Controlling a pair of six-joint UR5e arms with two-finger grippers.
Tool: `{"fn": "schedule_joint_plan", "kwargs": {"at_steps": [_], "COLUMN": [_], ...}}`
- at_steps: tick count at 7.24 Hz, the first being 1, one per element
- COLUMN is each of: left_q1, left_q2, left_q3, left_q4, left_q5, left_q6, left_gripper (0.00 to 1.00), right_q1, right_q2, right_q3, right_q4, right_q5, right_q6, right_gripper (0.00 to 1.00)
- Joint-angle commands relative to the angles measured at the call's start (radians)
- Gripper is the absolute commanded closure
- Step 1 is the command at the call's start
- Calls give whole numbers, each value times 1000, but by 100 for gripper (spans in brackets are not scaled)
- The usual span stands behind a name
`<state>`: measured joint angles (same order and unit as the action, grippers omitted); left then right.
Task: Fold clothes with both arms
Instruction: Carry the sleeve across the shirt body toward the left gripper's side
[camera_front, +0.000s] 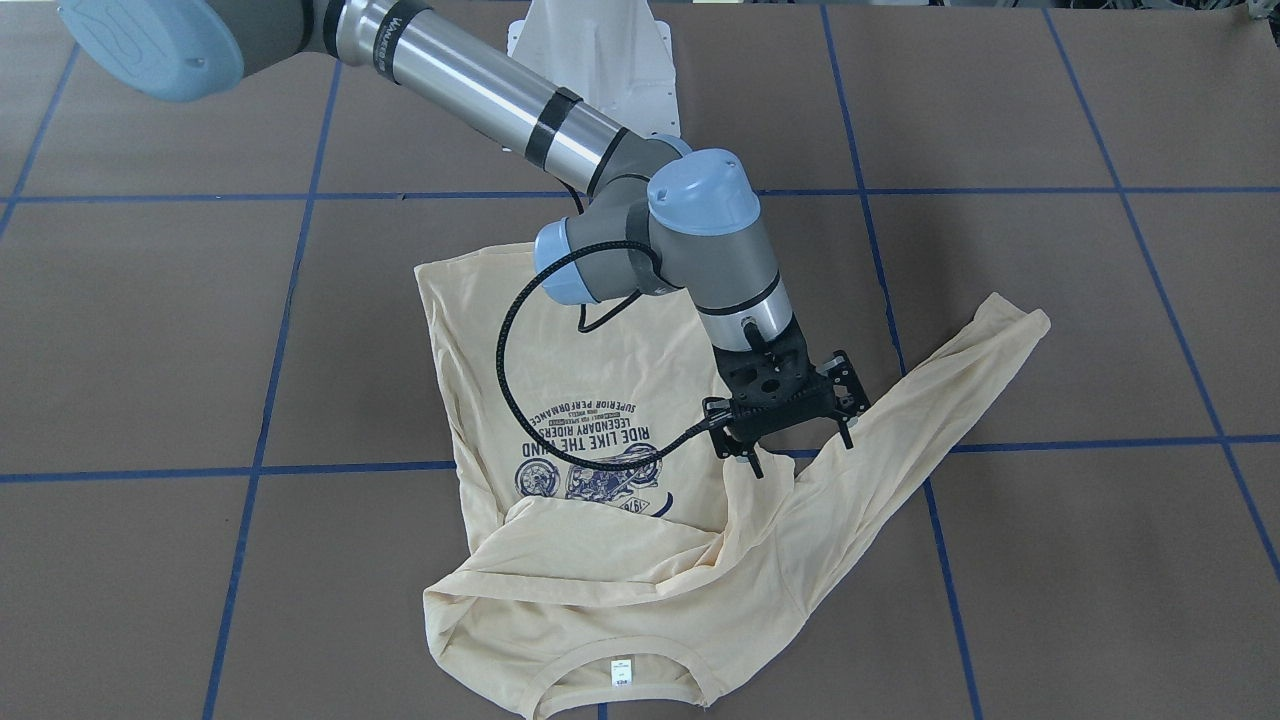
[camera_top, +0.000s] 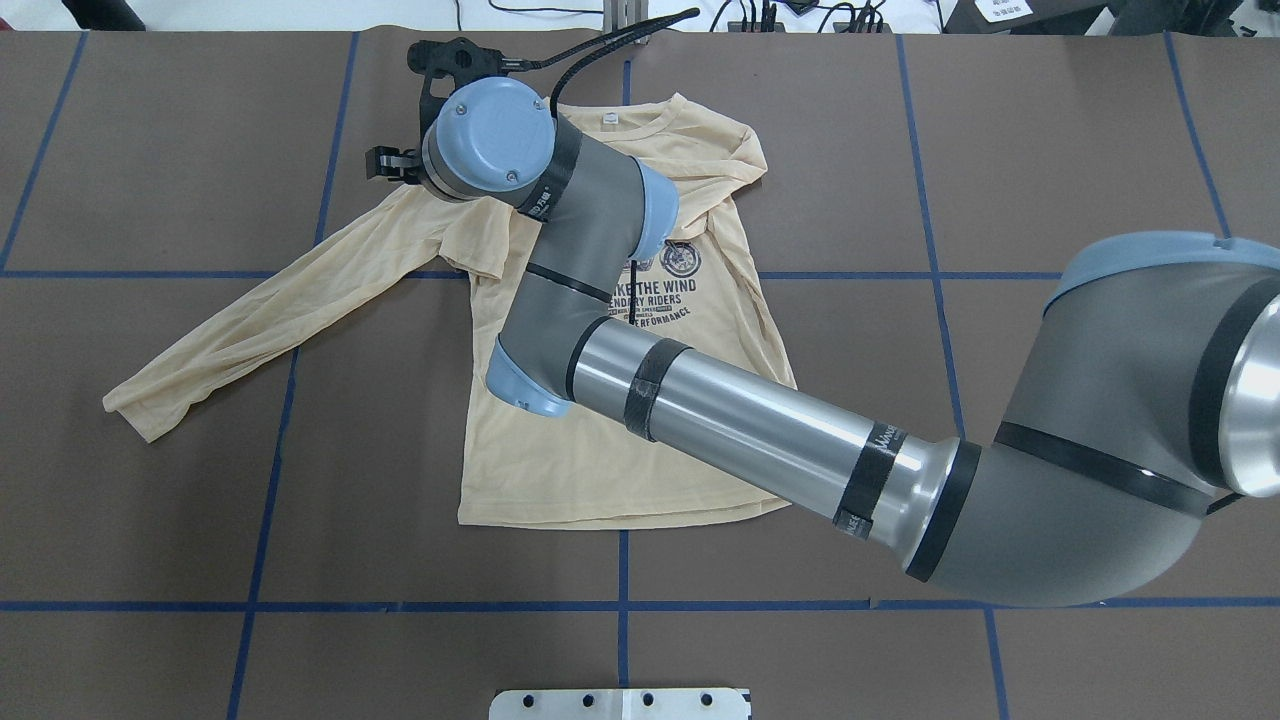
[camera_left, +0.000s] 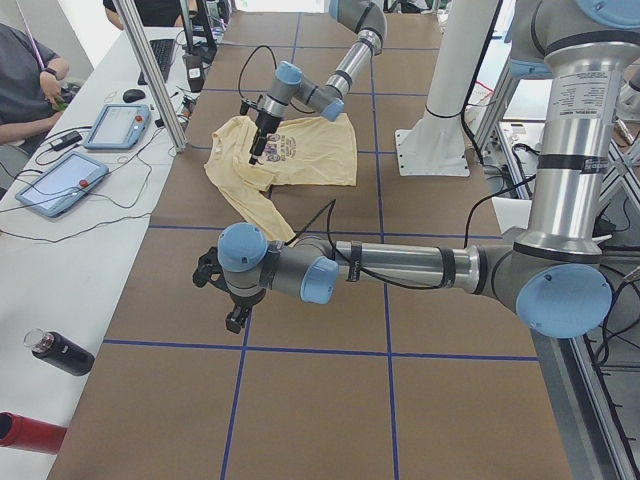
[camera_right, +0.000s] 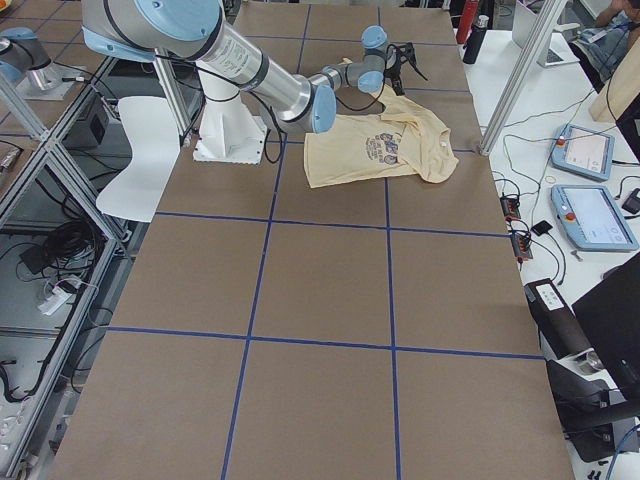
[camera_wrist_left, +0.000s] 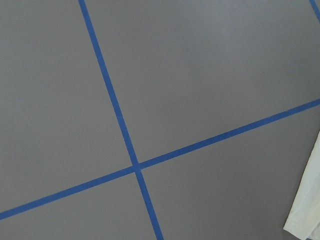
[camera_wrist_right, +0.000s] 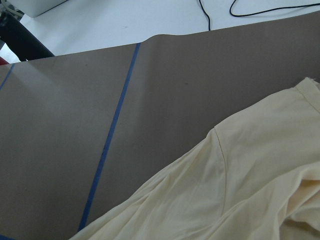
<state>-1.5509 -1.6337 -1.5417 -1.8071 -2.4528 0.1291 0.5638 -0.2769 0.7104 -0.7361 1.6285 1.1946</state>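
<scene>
Lying print-up near the middle of the brown table (camera_front: 150, 320), the cream long-sleeved T-shirt (camera_top: 620, 440) is pointing its ribbed neck (camera_top: 660, 118) and small white label (camera_front: 620, 668) toward the operators' side and its hem toward the robot. Its sleeve (camera_top: 250, 320) on the robot's left is stretching out flat and slanting away from the body, while the cloth below the neck is lying in loose folds that are covering part of the navy print (camera_front: 590, 440). The right arm (camera_top: 720, 410) is reaching across the shirt from the robot's right, and the right gripper (camera_front: 800, 452) is hanging over the spot where the outstretched sleeve is joining the body. Its fingers (camera_front: 752, 462) are standing spread apart, with cloth rising in a small peak beside one fingertip; whether they are touching it cannot be told. The left arm (camera_left: 400, 265) is stretching low over bare table, with the left gripper (camera_left: 235, 318) pointing down near the sleeve's end. It is showing only in the side view, and its claw is spread. Its wrist camera is catching crossing blue tape lines (camera_wrist_left: 107, 90) and a corner of pale cloth (camera_wrist_left: 307, 210). A white pedestal base (camera_front: 600, 60) is standing on the robot's side of the shirt. Beside the table, a person (camera_left: 20, 80) is sitting by two tablets (camera_left: 60, 185), and a black bottle (camera_left: 60, 352) is standing nearer the camera.
</scene>
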Motion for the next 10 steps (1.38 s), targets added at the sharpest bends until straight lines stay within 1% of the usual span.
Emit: {"fn": "schedule_joint_plan", "kwargs": {"at_steps": [1,2,4,6,7,10], "left_q1": [0,2,2,0,2,2], "left_q2": [-2,-5,-5,-5,-5,-3], "left_q3": [0,2,6,8,9,11], "left_q4": [-1,-3,-17,-26,-26,-26], "left_q5": [0,0,-2,0,0,0], "left_q6": [0,-9,-14,-17,-16,-16], "left_gripper": [0,0,0,0,0,0], "right_q1": [-4,-4,-21,-28,-36,-51], "right_q2": [-21,-22,-50,-53,-59,-62], "right_q3": [4,7,8,0,-2,-5], "right_q4": [-20,-60,-65,-66,-66,-94], "right_q5": [2,1,1,1,1,5], "right_q6": [11,11,26,66,68,69], "right_gripper": [2,2,6,28,30,31]}}
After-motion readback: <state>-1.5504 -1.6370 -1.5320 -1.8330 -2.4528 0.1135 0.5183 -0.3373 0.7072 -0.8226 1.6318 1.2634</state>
